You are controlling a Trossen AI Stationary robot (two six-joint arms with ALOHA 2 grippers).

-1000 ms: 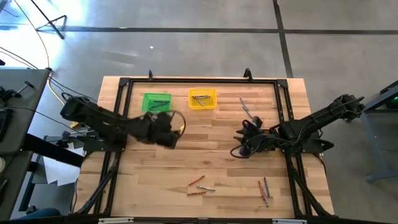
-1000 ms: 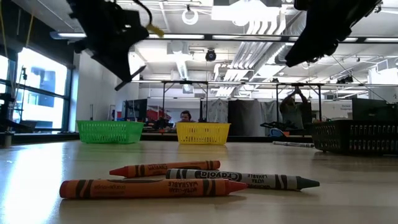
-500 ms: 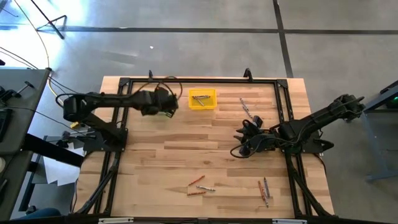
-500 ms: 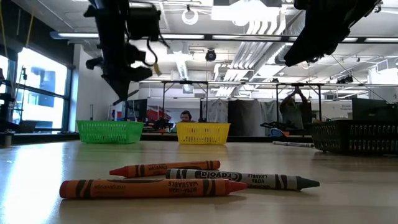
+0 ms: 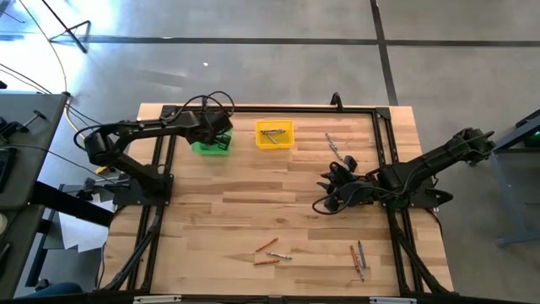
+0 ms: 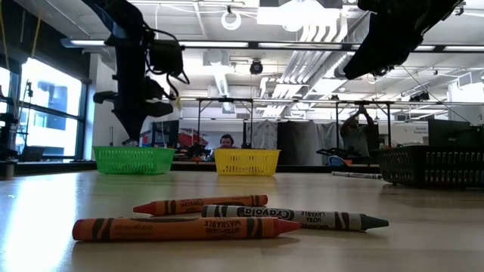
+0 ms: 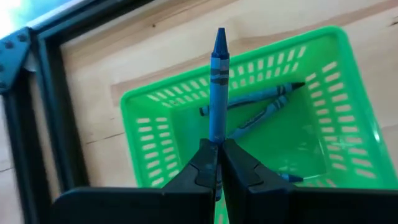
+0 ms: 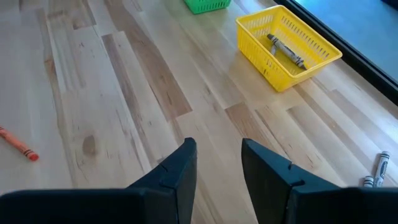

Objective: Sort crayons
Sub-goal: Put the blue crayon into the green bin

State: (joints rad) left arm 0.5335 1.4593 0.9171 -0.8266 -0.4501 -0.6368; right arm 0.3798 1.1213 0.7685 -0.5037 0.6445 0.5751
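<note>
Blue crayon (image 7: 217, 87) sits pinched upright in your left end effector (image 7: 218, 163), right above the green bin (image 7: 149, 124) where other blue crayons (image 7: 255, 102) lie. Your right end effector (image 8: 217, 163) hangs open and empty over mid-surface (image 5: 253, 194). Loose crayons (image 6: 227, 215) lie along the near edge.

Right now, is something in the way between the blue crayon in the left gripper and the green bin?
Nothing visible is. The left gripper holds the blue crayon directly over the open green bin. Only blue crayons lie inside.
</note>
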